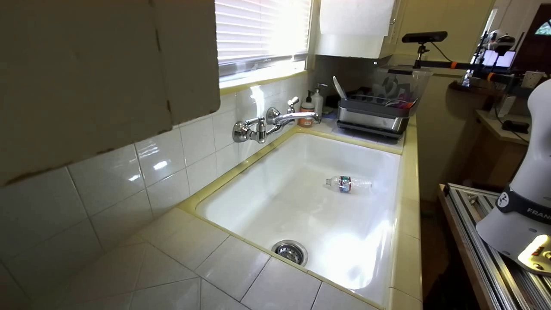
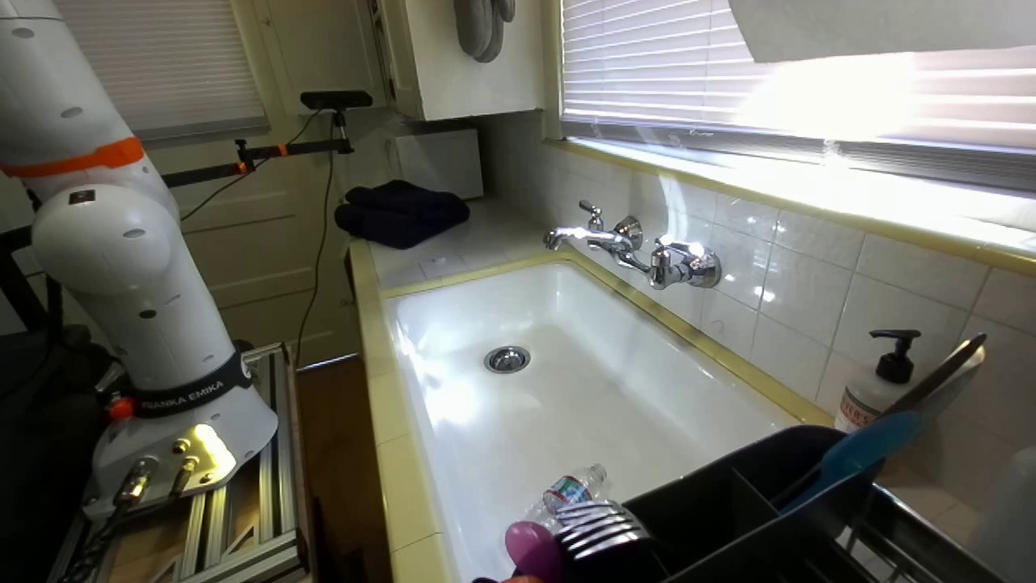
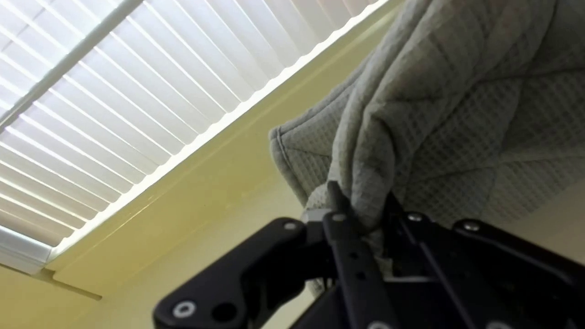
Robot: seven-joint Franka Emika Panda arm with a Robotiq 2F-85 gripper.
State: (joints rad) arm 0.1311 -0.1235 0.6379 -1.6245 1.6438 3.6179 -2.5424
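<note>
Wrist view: I'm pinching a bunched, grey, waffle-textured cloth (image 3: 448,119) between the fingertips of my black, jointed gripper (image 3: 364,203).

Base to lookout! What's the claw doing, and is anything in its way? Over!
Claw shut on grey cloth. Cloth bunched in its grip. Yellow window frame behind; can't tell how close.

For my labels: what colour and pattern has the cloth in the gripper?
The cloth is grey with a small grid texture, clearest in the wrist view.
</note>
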